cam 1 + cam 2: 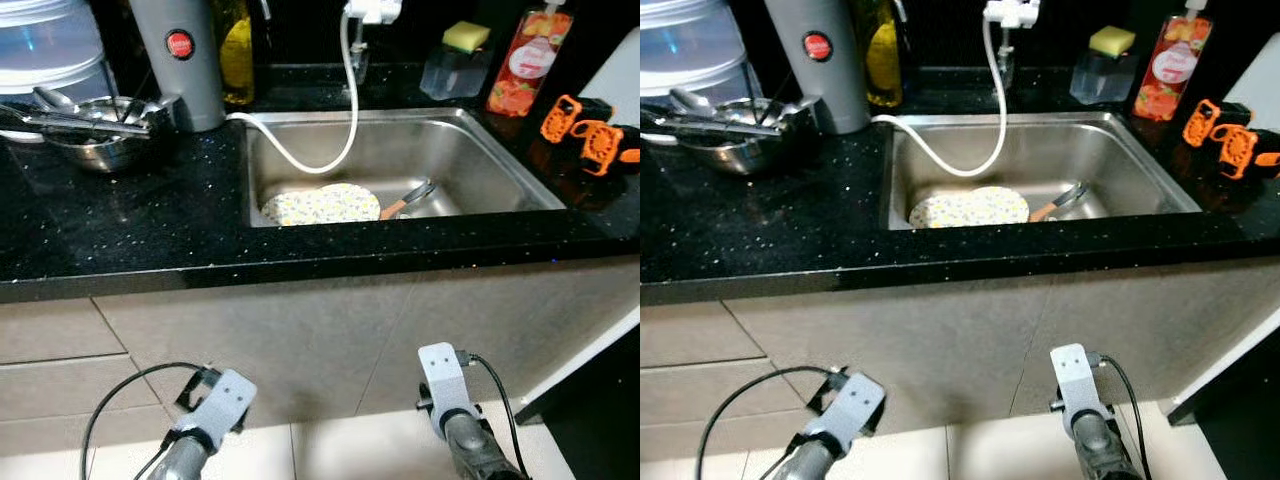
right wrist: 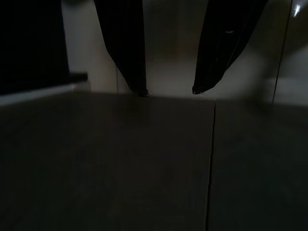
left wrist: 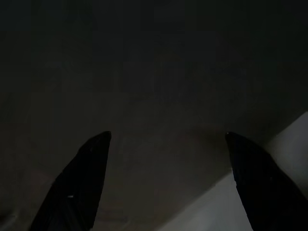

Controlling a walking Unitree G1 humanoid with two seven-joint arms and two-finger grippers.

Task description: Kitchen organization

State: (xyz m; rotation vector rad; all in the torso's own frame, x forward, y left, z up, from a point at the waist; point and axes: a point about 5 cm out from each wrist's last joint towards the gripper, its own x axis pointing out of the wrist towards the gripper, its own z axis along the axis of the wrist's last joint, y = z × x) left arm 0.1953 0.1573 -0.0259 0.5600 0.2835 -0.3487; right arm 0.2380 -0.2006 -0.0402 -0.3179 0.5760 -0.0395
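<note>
A stainless sink (image 1: 500, 160) is set into the black counter (image 1: 120, 230) in front of me. In it lie a yellow-patterned plate (image 1: 322, 204) and a utensil with an orange handle (image 1: 408, 199). A white hose (image 1: 310, 160) loops from the tap down into the basin. Both arms hang low before the cabinet fronts, with their wrists at the bottom of the eye views. My left gripper (image 3: 166, 137) is open with its fingers wide apart facing the dark cabinet front. My right gripper (image 2: 168, 91) is open too, holding nothing and pointing at the floor.
A steel bowl of utensils (image 1: 95, 125), a water jug (image 1: 50, 45), a grey flask (image 1: 182, 60) and an oil bottle (image 1: 236, 55) stand at the back left. A sponge on a dispenser (image 1: 455, 65), a red pouch (image 1: 528, 62) and orange tools (image 1: 585, 135) sit right.
</note>
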